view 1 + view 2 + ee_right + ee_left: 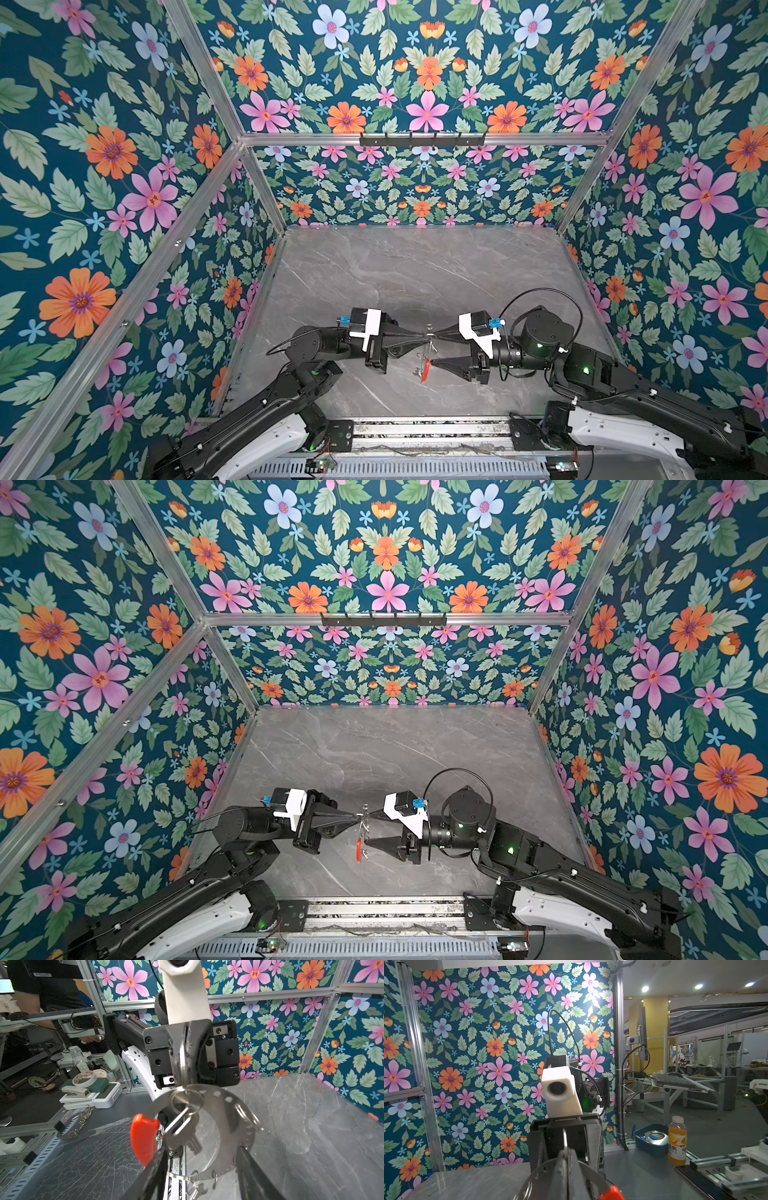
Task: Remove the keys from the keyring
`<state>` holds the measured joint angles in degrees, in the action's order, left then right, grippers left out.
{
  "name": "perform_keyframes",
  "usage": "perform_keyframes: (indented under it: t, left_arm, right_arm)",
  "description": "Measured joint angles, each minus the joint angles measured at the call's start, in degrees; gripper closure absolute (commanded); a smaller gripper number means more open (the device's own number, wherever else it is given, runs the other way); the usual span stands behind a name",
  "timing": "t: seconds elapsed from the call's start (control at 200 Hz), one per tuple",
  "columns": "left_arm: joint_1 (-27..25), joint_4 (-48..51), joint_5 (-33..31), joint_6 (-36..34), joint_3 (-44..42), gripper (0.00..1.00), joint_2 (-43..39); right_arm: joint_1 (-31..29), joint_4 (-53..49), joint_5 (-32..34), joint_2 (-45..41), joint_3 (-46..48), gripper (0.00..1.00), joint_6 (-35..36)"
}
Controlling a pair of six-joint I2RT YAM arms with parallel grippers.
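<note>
Item: keyring (226,1126) — a flat grey metal hoop with punched holes and a red sleeve (143,1136) on one arc, held in the air above the grey marble table (415,266), at about six o'clock of the tabletop in both top views. Left gripper (185,1047): jaws pressed together on a small split ring that hangs at the hoop's twelve o'clock. Right gripper (430,347): jaws about half apart, straddling the hoop, one finger near the red sleeve and the other past the far rim; whether either finger bears on the metal, I cannot tell. Keys (180,1136): a small silvery bunch dangling from that split ring through the hoop's middle, still attached. Further small rings sit at the hoop's three and six o'clock. Handling note — the step looks like working the split ring off the hoop; best done with the left gripper steady while the right closes on the hoop's rim, away from the sleeve, and turns it slowly.
</note>
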<state>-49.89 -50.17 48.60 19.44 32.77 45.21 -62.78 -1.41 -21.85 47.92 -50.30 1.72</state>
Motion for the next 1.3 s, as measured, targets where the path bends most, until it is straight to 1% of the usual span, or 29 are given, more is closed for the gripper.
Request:
perform_keyframes:
  t: [0.13, 0.35, 0.865, 0.975, 1.075, 1.235, 1.265, 1.3]
  left_arm:
    - [0.0, -1.42, 0.81, 1.36, -0.33, 1.0, 0.33]
    - [0.02, -2.14, 1.2, 2.32, -0.5, 1.0, 0.15]
    - [0.02, -3.98, 2.27, 4.13, -0.61, 1.0, 0.28]
    - [0.0, -4.07, 2.29, 4.17, -0.61, 1.0, 0.61]
    - [0.02, -4.09, 2.29, 4.37, -0.61, 1.0, 0.66]
    - [0.02, -4.15, 2.27, 4.39, -0.61, 1.0, 0.66]
    - [0.02, -4.15, 2.27, 4.39, -0.61, 1.0, 0.66]
    - [0.02, -4.15, 2.27, 4.42, -0.61, 1.0, 0.66]
  right_arm:
    - [-0.55, 0.83, 0.9, -0.33, -0.15, 0.46, 0.24]
    - [-0.63, 3.43, 1.27, -3.28, 0.15, 0.46, 0.26]
    - [-0.61, 5.03, -0.46, -1.22, -0.96, 0.47, 0.39]
    - [-0.59, 5.97, -0.46, -1.36, -1.7, 0.51, 0.37]
    - [-0.59, 6.75, -0.85, -0.76, -3.17, 0.59, 0.17]
    - [-0.63, 7.06, -2.12, 1.01, -4.63, 0.66, -0.07]
    - [-0.63, 7.02, -2.4, 1.22, -4.83, 0.69, -0.09]
    - [-0.63, 6.99, -2.67, 1.36, -4.98, 0.75, -0.24]
